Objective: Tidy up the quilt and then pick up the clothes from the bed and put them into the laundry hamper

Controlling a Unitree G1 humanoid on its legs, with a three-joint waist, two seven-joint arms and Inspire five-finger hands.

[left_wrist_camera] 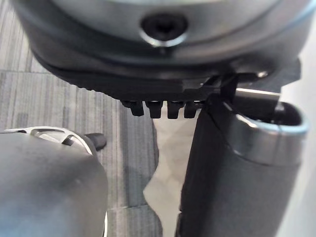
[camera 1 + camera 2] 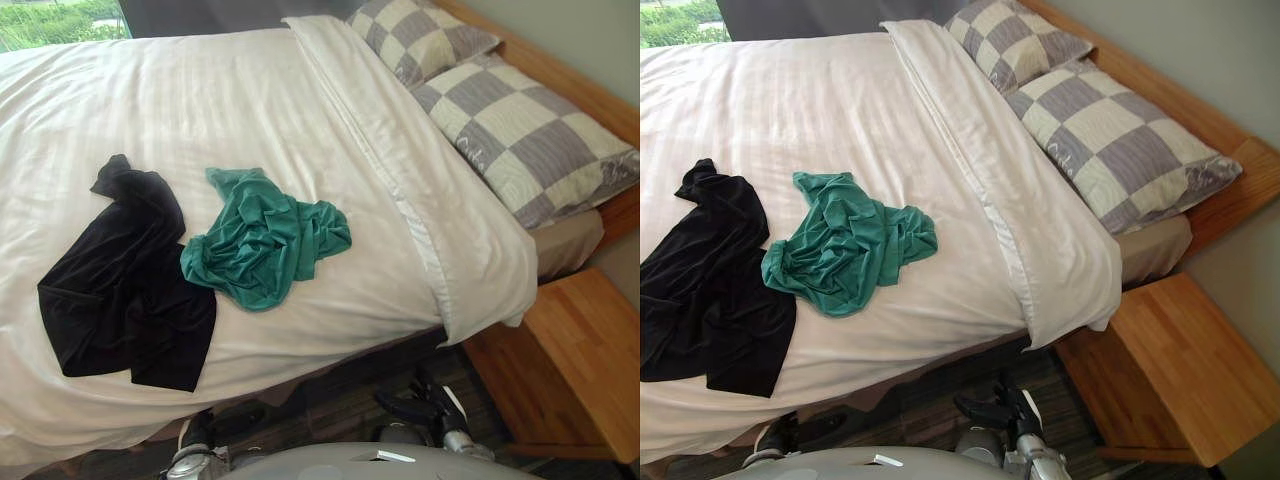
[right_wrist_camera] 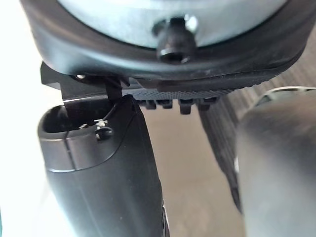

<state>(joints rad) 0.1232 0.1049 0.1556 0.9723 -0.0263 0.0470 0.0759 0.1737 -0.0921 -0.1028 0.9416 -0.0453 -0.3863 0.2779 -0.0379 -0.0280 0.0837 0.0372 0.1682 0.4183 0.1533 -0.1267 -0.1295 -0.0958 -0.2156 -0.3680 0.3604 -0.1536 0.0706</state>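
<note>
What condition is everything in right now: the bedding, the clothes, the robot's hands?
quilt: spread over the bed, top edge folded back beside the pillows.
black garment: crumpled on the quilt.
green garment: crumpled on the quilt, touching the black garment.
pillows: lying side by side at the head of the bed.
left hand: open, holding nothing.
right hand: open, holding nothing.

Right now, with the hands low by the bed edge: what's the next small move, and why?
Probably lift the left hand to the black garment. The quilt already looks smooth, that hand is open and empty, and the garment lies nearest it, at the quilt's near edge.
</note>
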